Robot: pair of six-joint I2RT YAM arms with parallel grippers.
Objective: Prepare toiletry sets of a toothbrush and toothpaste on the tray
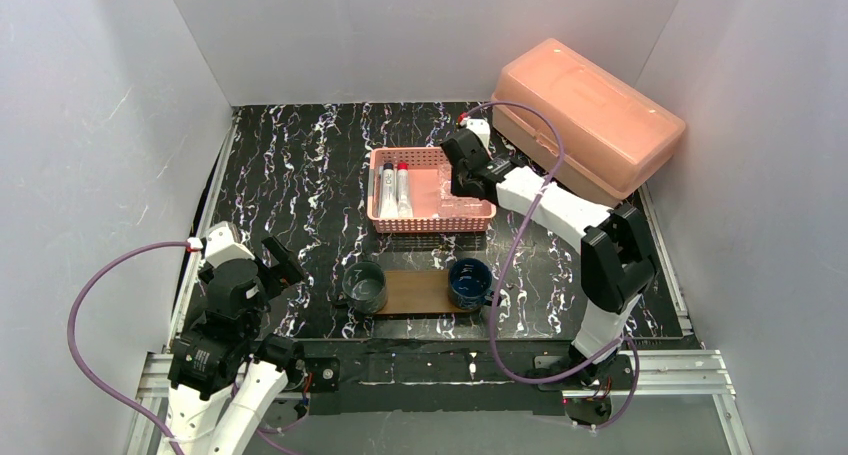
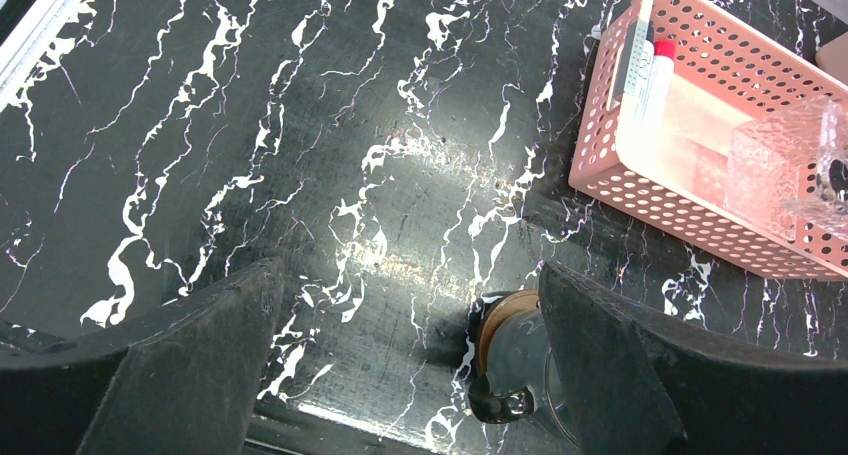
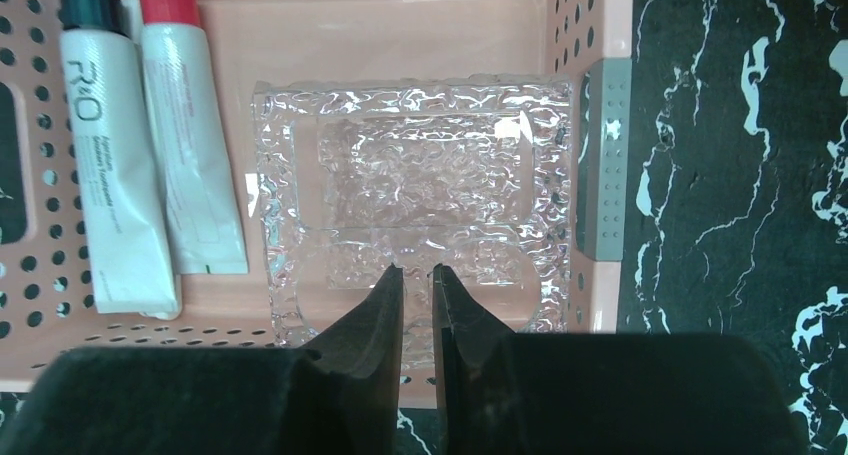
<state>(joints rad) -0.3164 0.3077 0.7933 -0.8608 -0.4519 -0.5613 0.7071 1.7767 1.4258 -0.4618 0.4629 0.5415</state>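
The brown wooden tray (image 1: 415, 293) lies at the near middle of the table. A smoky grey-green cup (image 1: 364, 286) stands on its left end and a dark blue mug (image 1: 469, 282) on its right end. The clear faceted glass cup (image 3: 410, 175) sits in the pink mesh basket (image 3: 590, 35), beside two white toothpaste tubes (image 3: 190, 145). My right gripper (image 3: 417, 272) reaches into the basket, its jaws closed to a narrow gap on the glass cup's near wall. My left gripper (image 2: 410, 345) is open and empty, left of the grey-green cup (image 2: 520, 360). No toothbrush shows.
A large salmon lidded box (image 1: 585, 115) stands at the back right, behind the right arm. The pink basket (image 1: 430, 215) sits in the middle of the black marbled table. White walls close in three sides.
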